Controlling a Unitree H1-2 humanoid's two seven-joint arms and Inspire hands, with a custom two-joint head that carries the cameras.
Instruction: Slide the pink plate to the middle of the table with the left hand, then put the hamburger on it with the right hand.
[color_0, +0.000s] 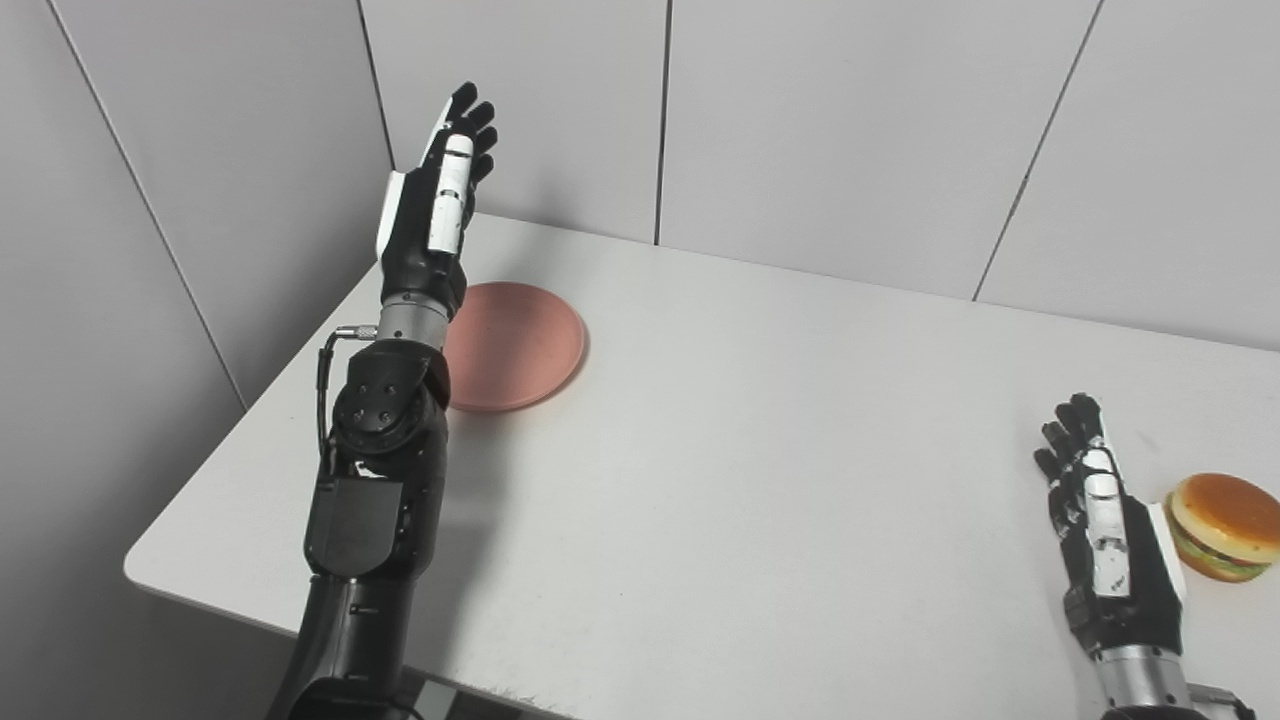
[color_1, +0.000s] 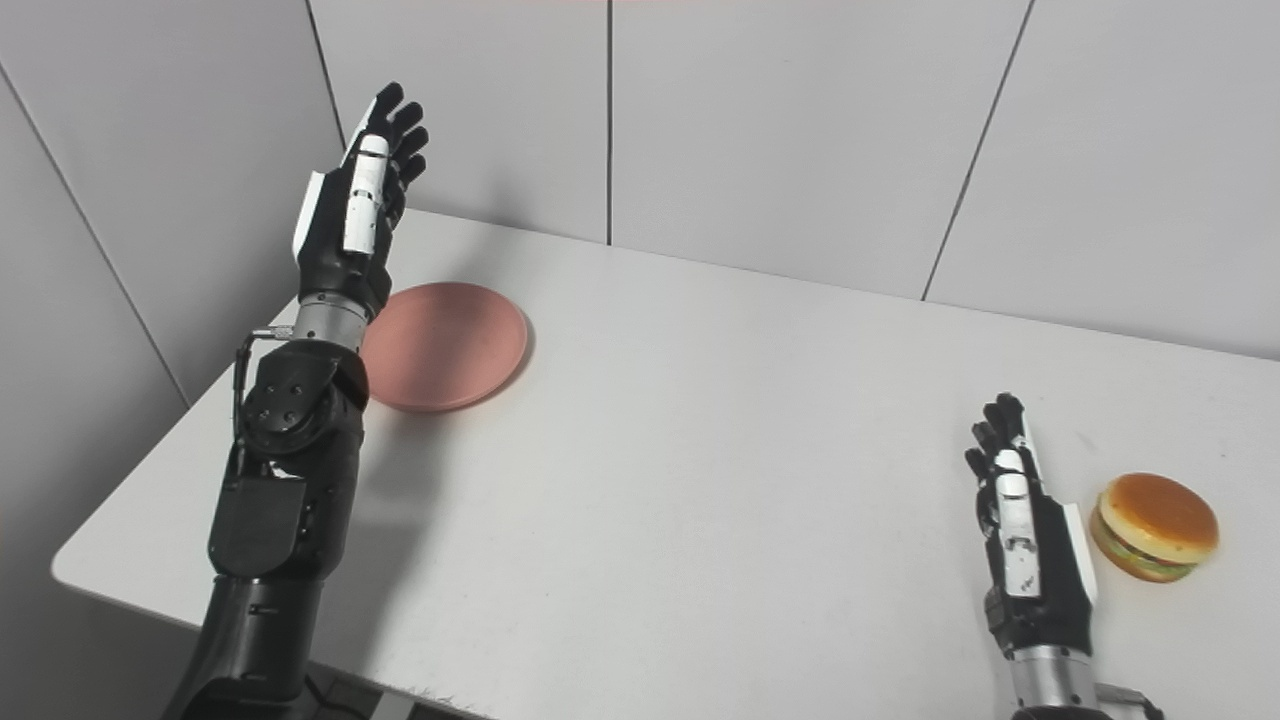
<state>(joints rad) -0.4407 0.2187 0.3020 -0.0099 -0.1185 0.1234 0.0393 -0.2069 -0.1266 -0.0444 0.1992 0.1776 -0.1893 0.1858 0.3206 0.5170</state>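
A round pink plate (color_0: 520, 343) lies flat on the white table (color_0: 760, 450) near its far left corner. My left hand (color_0: 440, 190) is raised well above the table just left of the plate, fingers stretched apart and holding nothing; its forearm hides the plate's left rim. A hamburger (color_0: 1225, 525) with a tan bun sits near the table's right edge. Just left of it is my right hand (color_0: 1105, 520), low over the table and open, not touching the hamburger.
Grey wall panels (color_0: 850, 130) stand close behind the table and along its left side. The table's front edge (color_0: 250, 610) runs diagonally at the lower left.
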